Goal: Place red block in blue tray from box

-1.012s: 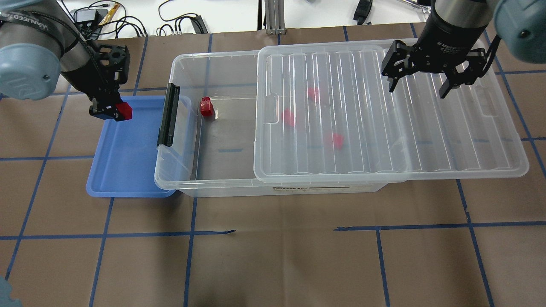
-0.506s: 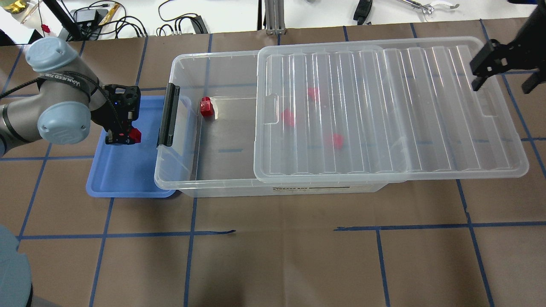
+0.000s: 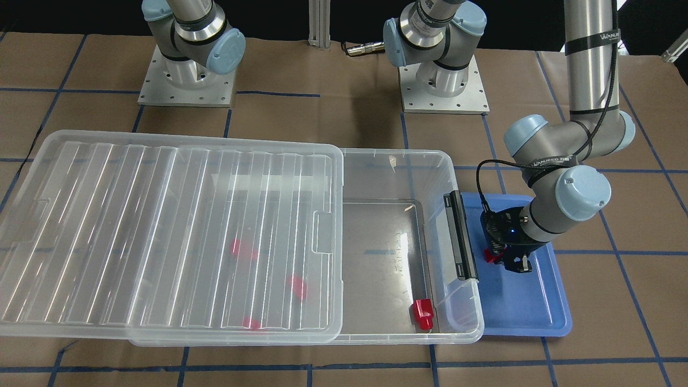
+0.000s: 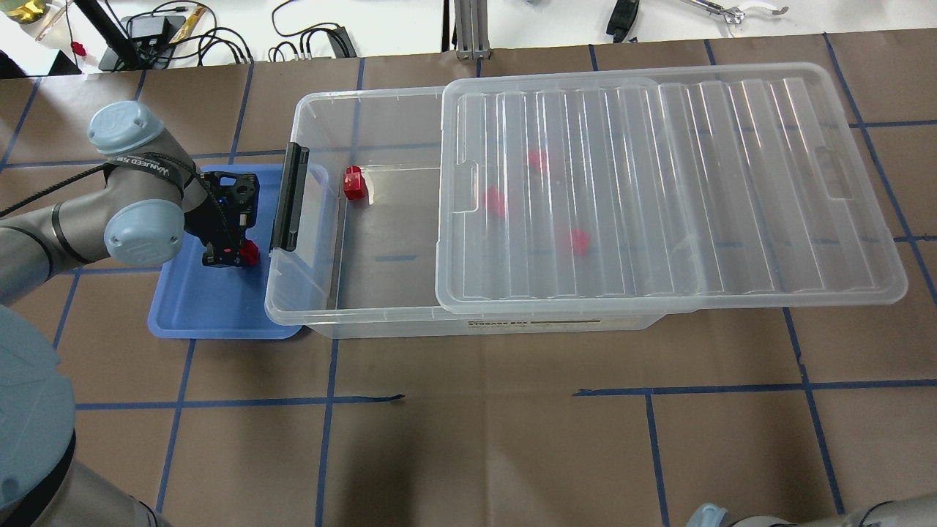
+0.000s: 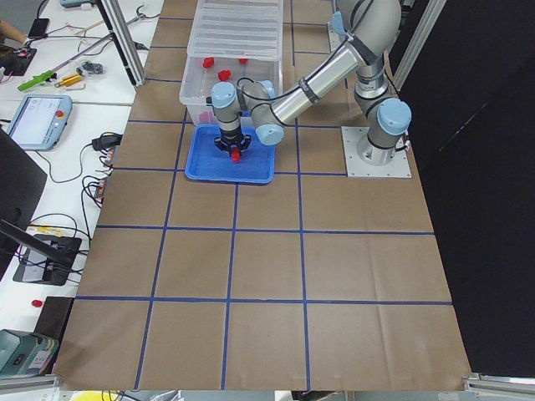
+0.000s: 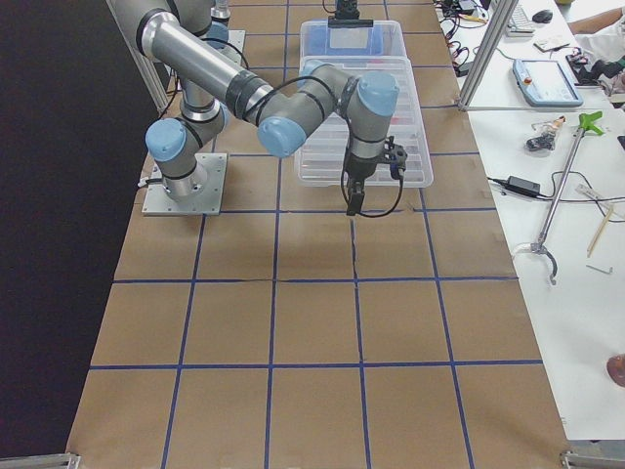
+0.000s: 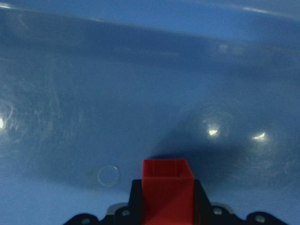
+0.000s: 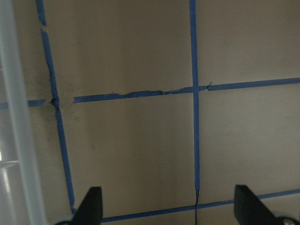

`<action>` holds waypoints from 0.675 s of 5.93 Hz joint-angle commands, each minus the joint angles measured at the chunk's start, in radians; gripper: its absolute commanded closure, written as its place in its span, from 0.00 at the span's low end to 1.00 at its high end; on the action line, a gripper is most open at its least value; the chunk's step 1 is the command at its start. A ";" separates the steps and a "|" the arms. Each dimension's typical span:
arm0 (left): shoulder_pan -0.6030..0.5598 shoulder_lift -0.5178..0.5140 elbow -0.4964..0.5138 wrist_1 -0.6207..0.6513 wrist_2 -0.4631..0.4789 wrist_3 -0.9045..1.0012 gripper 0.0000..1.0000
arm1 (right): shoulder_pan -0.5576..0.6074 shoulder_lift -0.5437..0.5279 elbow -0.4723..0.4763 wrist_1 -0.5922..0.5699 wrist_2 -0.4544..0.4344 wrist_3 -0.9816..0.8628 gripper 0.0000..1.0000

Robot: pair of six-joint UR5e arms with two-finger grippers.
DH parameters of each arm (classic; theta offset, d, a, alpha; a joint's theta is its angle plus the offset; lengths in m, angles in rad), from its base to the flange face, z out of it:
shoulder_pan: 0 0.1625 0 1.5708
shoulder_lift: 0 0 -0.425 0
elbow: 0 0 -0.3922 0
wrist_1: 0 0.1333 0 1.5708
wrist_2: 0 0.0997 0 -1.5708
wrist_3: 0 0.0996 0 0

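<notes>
**Red block gripped low over the blue tray**

Brown paper tabletop gridded with blue tape, with a white bench of cables and tools along the far side. At the left end, the blue tray, its right edge overlapped by the left rim of the box.

Above the tray's right half, just beside the box's black latch bar: the left gripper, pointed down and closed tight on the red block. Block pinched between the two fingers, free end poking out past them toward the tray floor. Very close to that floor in the left wrist view, shadow right at the tip; contact impossible to judge.

Box uncovered over its left third, ribbed clear lid slid right and overhanging the right end. In the open part, one loose red block near the far left corner. Under the lid, three more red blocks, blurred pink through the plastic.

Right gripper spread wide, holding nothing, fingertips at the bottom corners of the right wrist view above bare paper, lid edge at that view's left. Outside the overhead and front-facing views; in the exterior right view, hanging just off the lid's right end.

Square end face of the held block plain only from the left wrist; from overhead, merely a red patch beside black fingers.
</notes>
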 commanded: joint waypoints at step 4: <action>-0.029 0.194 0.147 -0.381 -0.006 -0.095 0.02 | 0.007 0.008 0.139 -0.049 0.118 0.043 0.00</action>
